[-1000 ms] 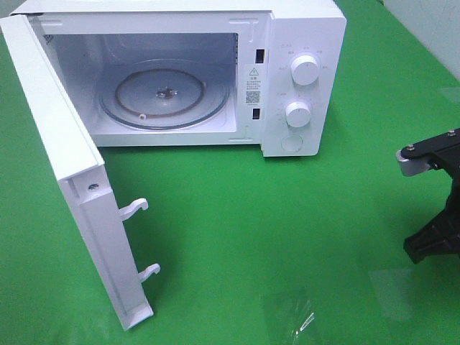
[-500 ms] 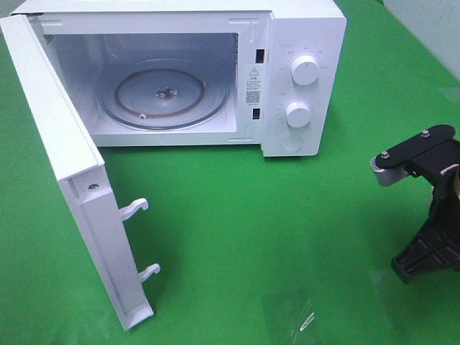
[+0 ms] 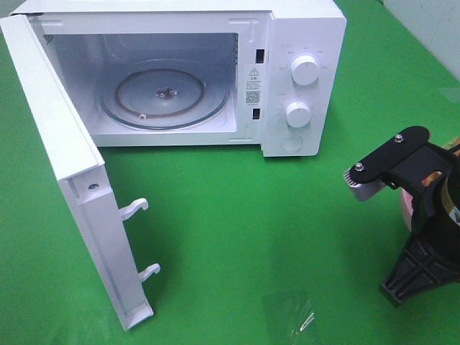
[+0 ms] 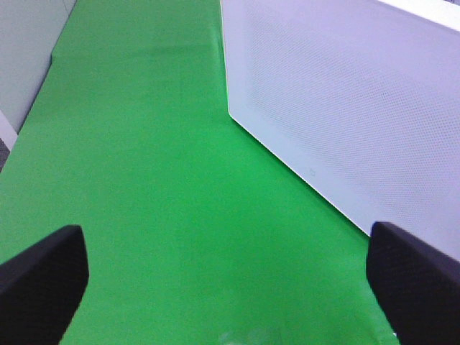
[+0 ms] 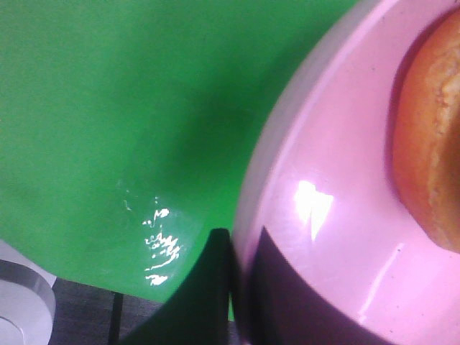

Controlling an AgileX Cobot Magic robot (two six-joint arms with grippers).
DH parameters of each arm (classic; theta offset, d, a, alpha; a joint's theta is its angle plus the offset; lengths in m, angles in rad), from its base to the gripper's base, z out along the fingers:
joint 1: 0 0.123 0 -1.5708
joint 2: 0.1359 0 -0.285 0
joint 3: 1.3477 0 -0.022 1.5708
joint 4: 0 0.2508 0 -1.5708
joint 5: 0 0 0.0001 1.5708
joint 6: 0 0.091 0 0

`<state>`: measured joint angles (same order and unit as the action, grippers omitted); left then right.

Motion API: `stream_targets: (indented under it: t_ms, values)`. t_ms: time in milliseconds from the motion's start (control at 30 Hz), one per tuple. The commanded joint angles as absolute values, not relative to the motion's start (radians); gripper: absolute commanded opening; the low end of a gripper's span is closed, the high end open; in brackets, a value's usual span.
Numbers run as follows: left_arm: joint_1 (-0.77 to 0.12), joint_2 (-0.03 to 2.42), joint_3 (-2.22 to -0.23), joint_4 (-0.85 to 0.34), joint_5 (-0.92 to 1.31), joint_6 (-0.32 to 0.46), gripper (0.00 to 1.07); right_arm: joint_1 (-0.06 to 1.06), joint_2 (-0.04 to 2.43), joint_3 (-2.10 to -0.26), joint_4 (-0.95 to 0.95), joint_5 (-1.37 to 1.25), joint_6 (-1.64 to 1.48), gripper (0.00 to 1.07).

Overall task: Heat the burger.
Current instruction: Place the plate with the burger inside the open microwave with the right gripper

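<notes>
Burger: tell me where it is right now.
The burger sits in the pink bowl, whose rim the right gripper pinches; in the exterior high view that is at the far right, right of the open microwave.

A bright green surface (image 3: pixel 237 208) stretched around the white microwave (image 3: pixel 316 43), glare (image 3: pixel 302 320) glinting on it in front of the microwave, while a pale wall (image 3: pixel 438 29) rose behind to its right.

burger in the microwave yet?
No, the glass turntable in the open microwave is bare, and the burger sits in the pink bowl.
</notes>
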<state>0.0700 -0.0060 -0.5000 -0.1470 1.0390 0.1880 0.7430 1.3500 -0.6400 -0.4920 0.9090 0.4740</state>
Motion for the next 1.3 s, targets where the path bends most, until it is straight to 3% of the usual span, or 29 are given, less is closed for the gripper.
stream_targets:
  t_ms: [33, 700, 1300]
  values:
    - [0.074, -0.012, -0.497, -0.149, 1.04, 0.189, 0.98, 0.795, 1.339, -0.628, -0.56, 0.941, 0.485, 0.0]
    - [0.074, -0.012, -0.497, -0.149, 1.04, 0.189, 0.98, 1.003, 1.336, -0.611, -0.632, 0.951, 0.48, 0.01]
    - [0.074, -0.012, -0.497, -0.149, 1.04, 0.189, 0.98, 1.073, 1.336, -0.611, -0.672, 0.853, 0.245, 0.02]
